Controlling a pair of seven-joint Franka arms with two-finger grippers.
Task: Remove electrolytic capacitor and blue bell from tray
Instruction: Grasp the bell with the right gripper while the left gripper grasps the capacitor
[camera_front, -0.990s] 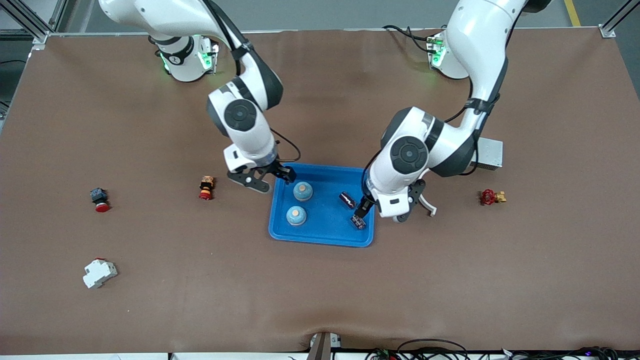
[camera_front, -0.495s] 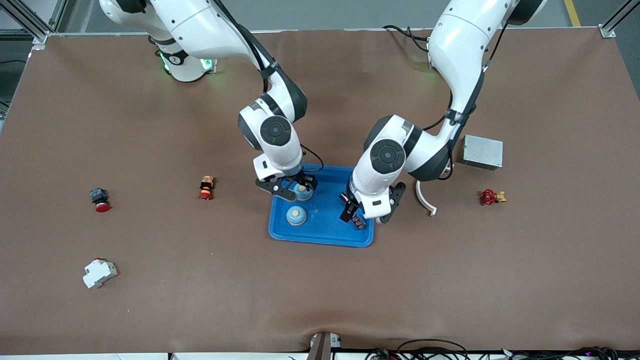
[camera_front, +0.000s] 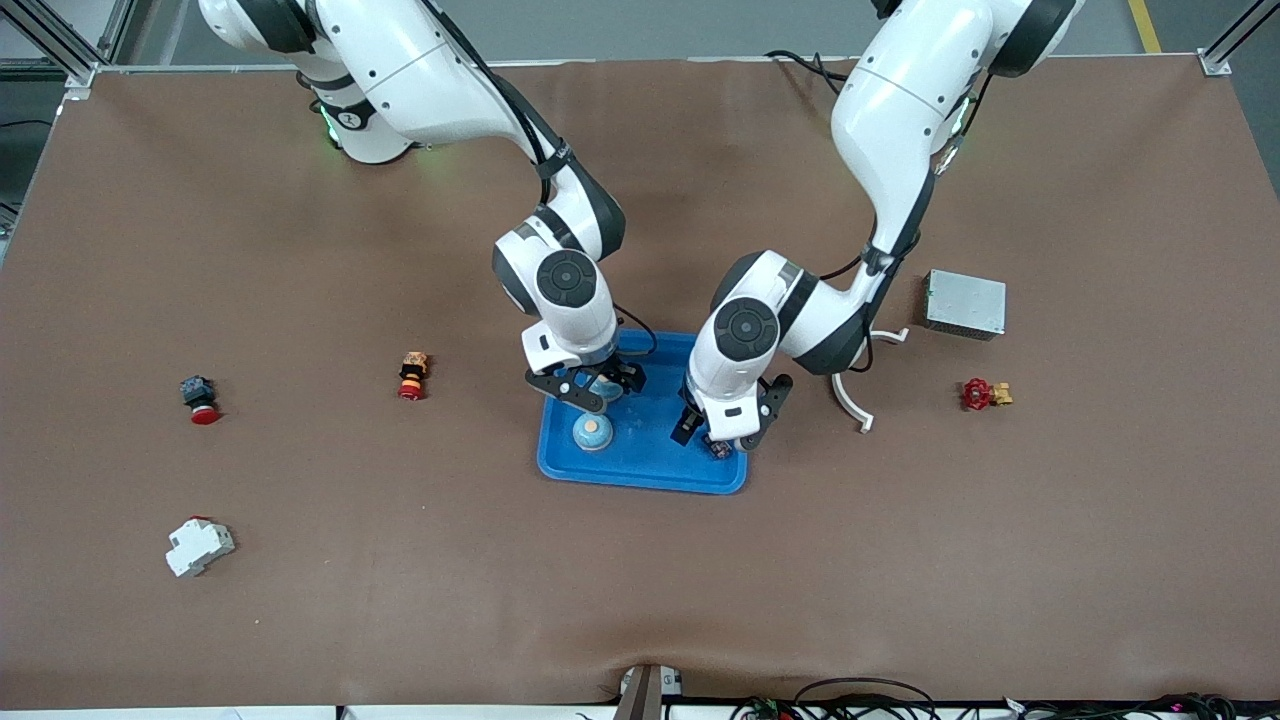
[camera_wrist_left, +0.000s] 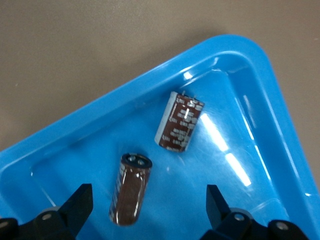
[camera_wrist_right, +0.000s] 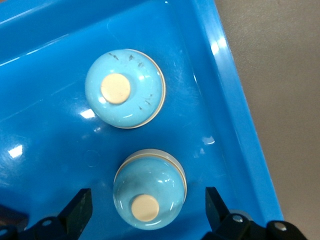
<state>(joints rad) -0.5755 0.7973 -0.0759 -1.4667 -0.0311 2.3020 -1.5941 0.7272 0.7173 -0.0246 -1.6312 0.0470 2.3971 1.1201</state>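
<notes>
Brown tabletop: over a blue tray (camera_front: 640, 470), wide-open left gripper (camera_wrist_left: 150, 212) straddles a capacitor (camera_wrist_left: 130, 188); wide-open right gripper (camera_wrist_right: 148, 212) straddles a bell (camera_wrist_right: 149, 190).

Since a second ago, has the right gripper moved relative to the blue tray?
Yes. The right gripper was beside the blue tray, toward the right arm's end; it is now over the tray, open above a bell.

tray (camera_front: 640, 470): bright blue | bells (camera_wrist_right: 125, 89): light blue, cream buttons | capacitors (camera_wrist_left: 131, 188): dark brown, silver print
</notes>
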